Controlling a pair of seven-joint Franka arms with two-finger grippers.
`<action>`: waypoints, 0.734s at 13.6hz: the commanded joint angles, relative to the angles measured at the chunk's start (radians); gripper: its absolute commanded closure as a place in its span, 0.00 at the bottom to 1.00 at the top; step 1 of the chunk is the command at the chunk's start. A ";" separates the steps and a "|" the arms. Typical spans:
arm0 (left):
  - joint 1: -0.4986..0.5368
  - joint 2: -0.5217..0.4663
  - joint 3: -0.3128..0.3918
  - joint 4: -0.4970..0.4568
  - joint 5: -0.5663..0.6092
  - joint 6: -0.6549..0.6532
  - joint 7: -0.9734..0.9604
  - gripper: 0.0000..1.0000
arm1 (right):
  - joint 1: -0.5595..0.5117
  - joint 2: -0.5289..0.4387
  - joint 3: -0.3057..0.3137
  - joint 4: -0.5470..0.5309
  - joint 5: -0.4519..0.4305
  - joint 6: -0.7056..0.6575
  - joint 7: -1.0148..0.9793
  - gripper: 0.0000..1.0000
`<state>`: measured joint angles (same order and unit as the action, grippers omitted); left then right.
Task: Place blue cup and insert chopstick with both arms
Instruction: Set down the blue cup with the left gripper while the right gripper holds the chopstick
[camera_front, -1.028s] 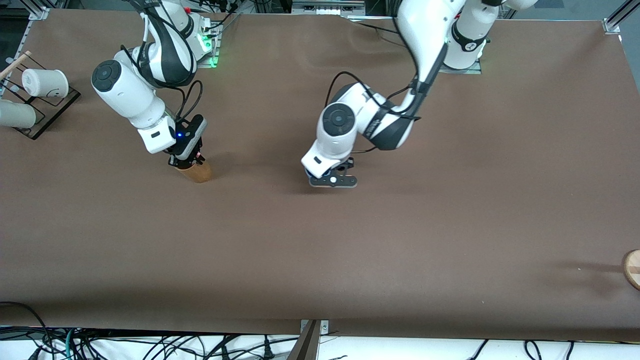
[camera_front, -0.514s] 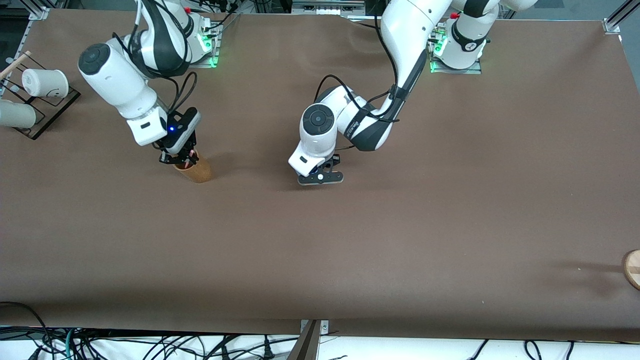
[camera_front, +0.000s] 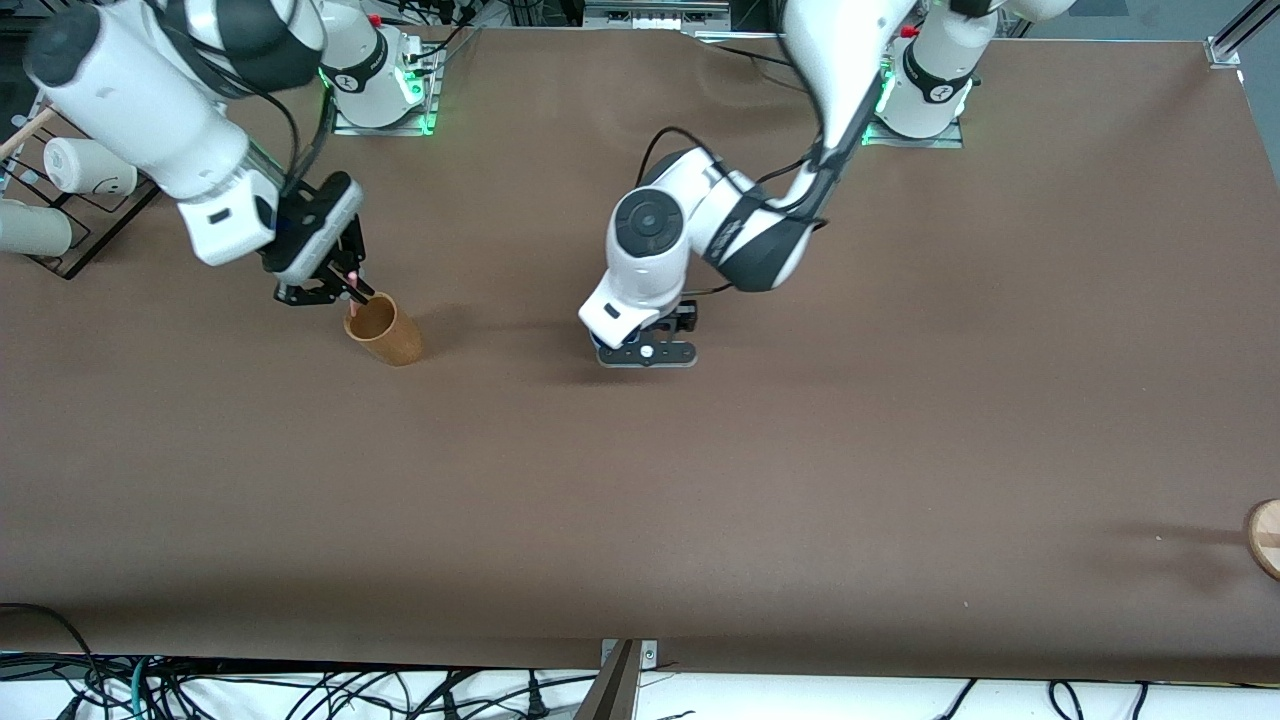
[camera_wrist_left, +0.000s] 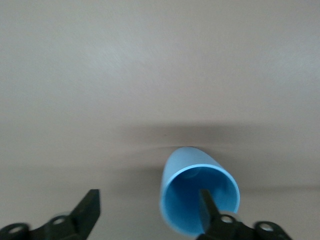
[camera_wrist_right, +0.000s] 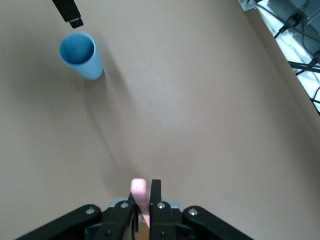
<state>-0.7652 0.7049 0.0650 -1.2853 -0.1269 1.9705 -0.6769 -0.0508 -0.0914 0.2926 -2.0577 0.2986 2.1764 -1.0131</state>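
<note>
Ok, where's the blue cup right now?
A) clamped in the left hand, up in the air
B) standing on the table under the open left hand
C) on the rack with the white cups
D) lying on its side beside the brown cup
B: the blue cup stands upright on the table, with the left hand spread open over it, both fingers above the rim.

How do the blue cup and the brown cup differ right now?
The blue cup is light blue; the brown cup is tan and wood-like. The blue cup stands mid-table under the open left gripper; the brown cup sits toward the right arm's end, beside the right gripper, which holds the pink chopstick. Both stand upright, mouths up.
</note>
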 joint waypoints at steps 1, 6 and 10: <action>0.084 -0.115 -0.002 -0.023 0.018 -0.103 0.195 0.00 | -0.003 0.019 0.013 0.070 0.051 -0.060 0.086 1.00; 0.326 -0.310 -0.005 -0.037 0.012 -0.212 0.278 0.00 | 0.032 0.128 0.169 0.099 0.068 0.061 0.389 1.00; 0.533 -0.413 -0.007 -0.063 0.018 -0.363 0.552 0.00 | 0.189 0.211 0.175 0.108 0.059 0.236 0.663 1.00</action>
<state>-0.3122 0.3512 0.0786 -1.2874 -0.1169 1.6548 -0.2498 0.0855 0.0687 0.4710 -1.9893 0.3555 2.3600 -0.4385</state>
